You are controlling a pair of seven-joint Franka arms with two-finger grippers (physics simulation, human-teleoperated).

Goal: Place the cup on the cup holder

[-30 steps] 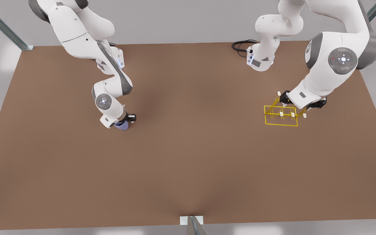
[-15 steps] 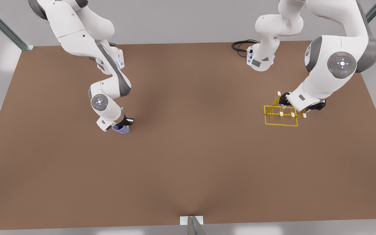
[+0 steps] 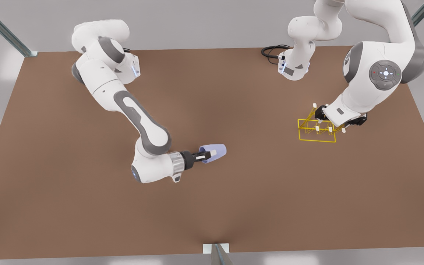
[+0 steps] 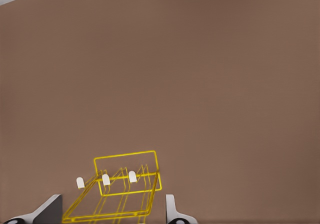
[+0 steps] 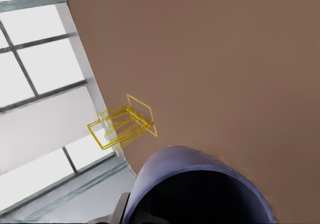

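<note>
**Cup rides sideways toward its rack**

Cup point(image 3: 214, 152) in transit: the lavender tumbler hangs on its side above the brown table point(image 3: 212, 206), near mid-table in the front view, clamped at its rim by the right gripper point(image 3: 205, 156), one pale finger lying along its wall. The yellow cup holder point(image 3: 317, 129) stands well apart, toward the front view's right, where the left gripper point(image 3: 339, 119) hovers well above its far edge. From the left wrist view, that gripper's fingers point(image 4: 172, 211) stand spread either side of the wire frame, not pinched on it, apparently ready to take the cup.

By the look of things the carry is under way and the placing not yet begun. The next move would seem to call for bringing the tumbler across to the rack and tipping it mouth-down over one white-tipped prong without knocking the light frame.

The right wrist view looks straight into the cup's dark mouth, with the rack beyond; the front view alone gives the gap between the two.
</note>
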